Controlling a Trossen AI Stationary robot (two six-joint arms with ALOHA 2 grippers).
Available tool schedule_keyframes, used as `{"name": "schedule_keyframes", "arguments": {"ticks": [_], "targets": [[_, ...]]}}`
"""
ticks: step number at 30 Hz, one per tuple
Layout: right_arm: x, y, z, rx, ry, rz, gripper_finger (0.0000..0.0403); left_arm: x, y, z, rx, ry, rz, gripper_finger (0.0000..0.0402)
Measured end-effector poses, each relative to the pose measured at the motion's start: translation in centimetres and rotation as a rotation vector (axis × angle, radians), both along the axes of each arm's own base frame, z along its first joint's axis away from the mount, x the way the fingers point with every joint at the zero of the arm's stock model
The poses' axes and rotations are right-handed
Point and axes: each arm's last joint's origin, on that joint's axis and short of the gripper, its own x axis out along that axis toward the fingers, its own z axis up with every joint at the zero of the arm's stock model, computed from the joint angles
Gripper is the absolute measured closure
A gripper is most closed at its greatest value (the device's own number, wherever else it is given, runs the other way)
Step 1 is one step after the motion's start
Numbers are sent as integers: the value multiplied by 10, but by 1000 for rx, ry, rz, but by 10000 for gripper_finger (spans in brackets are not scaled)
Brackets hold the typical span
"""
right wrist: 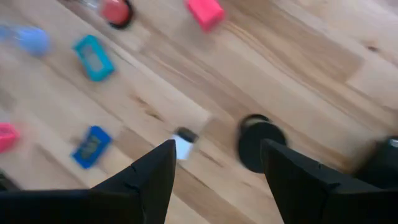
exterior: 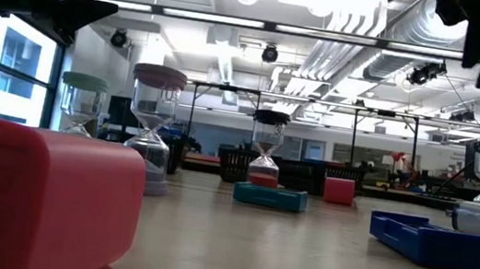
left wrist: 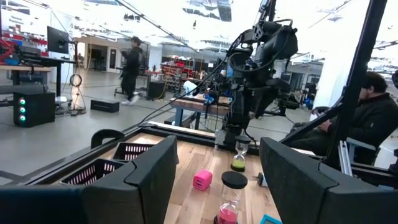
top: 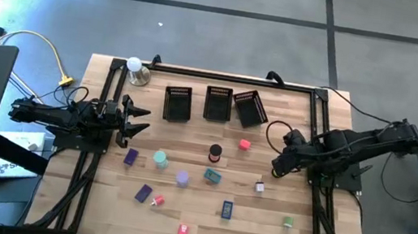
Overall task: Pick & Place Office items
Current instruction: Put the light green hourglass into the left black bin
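Note:
The office items lie scattered on the wooden table [top: 275, 233]: purple blocks [top: 131, 156], a teal cylinder [top: 160, 158], a lavender one [top: 182, 178], a teal block [top: 213, 177], a blue block [top: 227, 209], a pink block [top: 244, 145], a black-topped hourglass [top: 215, 151], a tiny white piece [top: 260, 186] and a green piece [top: 288, 221]. My left gripper [top: 141, 121] is open and empty above the table's left side, pointing toward the pink block [left wrist: 202, 180]. My right gripper [top: 274, 169] is open and empty above the table behind the white piece [right wrist: 182, 148].
Three black mesh baskets [top: 178, 103] [top: 218, 103] [top: 249, 108] stand at the far middle. A white ball on a metal base [top: 134, 65] is at the far left corner. A dark round spot [right wrist: 258, 142] shows beside the white piece. A person sits beyond the table [left wrist: 373, 118].

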Motion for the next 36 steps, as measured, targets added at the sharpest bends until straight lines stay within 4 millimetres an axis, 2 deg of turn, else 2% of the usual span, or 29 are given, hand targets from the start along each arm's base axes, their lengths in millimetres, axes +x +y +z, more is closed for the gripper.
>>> {"name": "schedule_keyframes", "arguments": {"ticks": [4,9,21,25,32,36], "targets": [[9,0,4,-53,-111,31,178,0,0,0,-29,-5,-6,178],[18,2,5,-126,-153,170,178,0,0,0,-42,-5,-9,178],[28,6,6,-95,-219,155,174,0,0,0,-45,-5,-9,178],[29,6,6,-116,-227,155,149,0,0,-1,-44,-1,-9,178],[31,6,7,-128,-251,156,76,0,0,-2,-43,11,-9,178],[30,7,6,-89,-234,160,56,0,0,-2,-43,11,-9,178]]}}
